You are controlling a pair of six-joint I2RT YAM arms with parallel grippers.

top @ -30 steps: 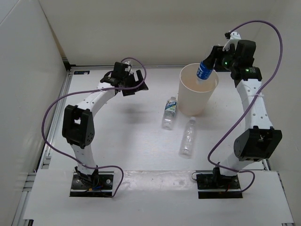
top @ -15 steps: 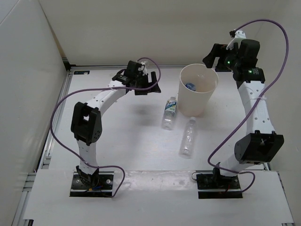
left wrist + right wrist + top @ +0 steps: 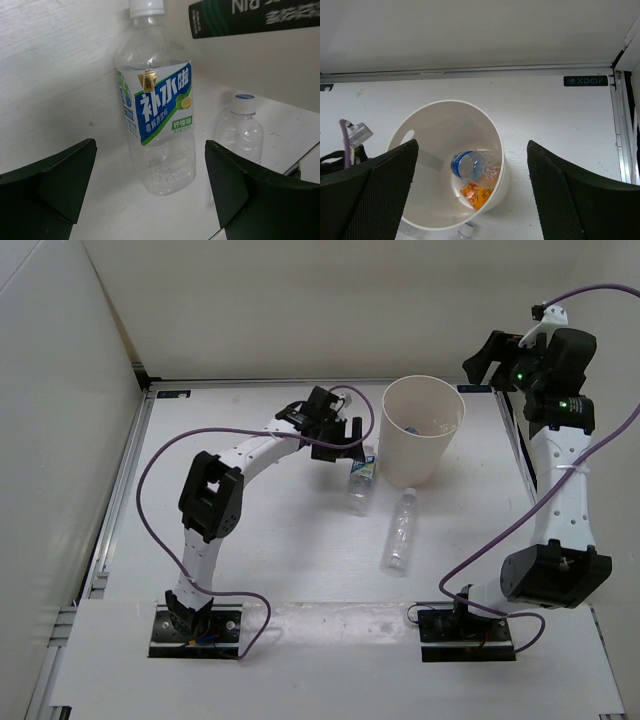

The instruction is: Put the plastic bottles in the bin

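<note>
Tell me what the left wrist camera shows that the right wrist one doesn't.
Left wrist only: a clear bottle with a white-green label, lying ahead of the open left claw, and a plain clear bottle beyond it. Right wrist only: the inside of the cream bin, holding a blue-label bottle and an orange packet, below the open right claw. Both: the white table; a white cap at the right view's bottom edge may be the plain bottle's.

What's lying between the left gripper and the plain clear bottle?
The bottle with the white-green label lies between the left gripper and the plain clear bottle; the top view shows this.
</note>
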